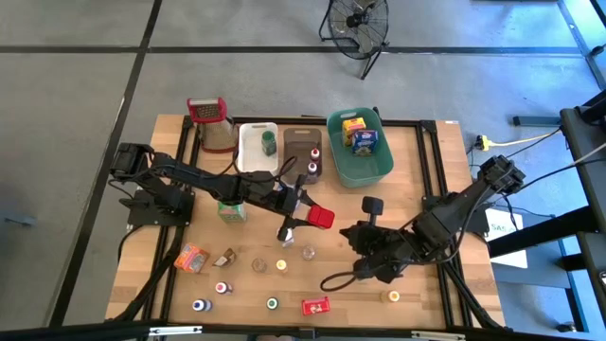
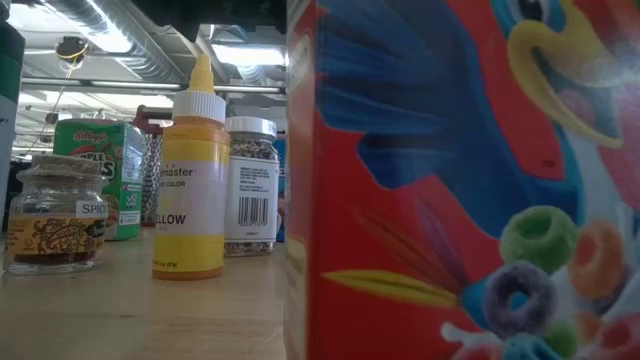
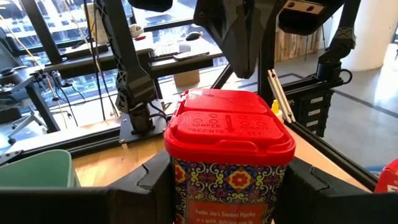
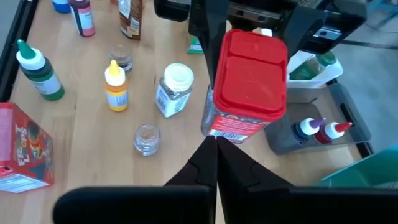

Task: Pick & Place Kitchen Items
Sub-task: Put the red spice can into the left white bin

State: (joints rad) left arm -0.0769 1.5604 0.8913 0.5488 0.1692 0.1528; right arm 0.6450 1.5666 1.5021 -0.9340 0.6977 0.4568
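Note:
My left gripper (image 1: 312,216) reaches from the table's left to its middle and is shut on a patterned tin with a red lid (image 3: 229,127), also seen in the right wrist view (image 4: 249,81). My right gripper (image 4: 216,155) is shut and touches nothing. It sits just right of the tin (image 1: 350,232), pointing toward the table's left. Loose kitchen items stand on the near half of the table: a yellow bottle (image 4: 115,87), a white-capped sprinkles jar (image 4: 173,90), a small glass jar (image 4: 147,138), a green-capped bottle (image 4: 37,71) and a red cereal box (image 4: 22,146). My left gripper pinches the tin between its two fingers (image 3: 155,180), one on each side of the patterned body just below the red lid (image 3: 186,171). The fingers come level from the table's left. The tin is lifted clear of the table, lid up and slightly tilted.
At the far edge stand a steel grater (image 1: 210,123), a white bin (image 1: 248,156) with a green bottle, a brown bin (image 1: 295,142) with bottles and a teal bin (image 1: 346,166) with boxes. A green box (image 1: 232,210) sits under the left arm. More small items line the near edge.

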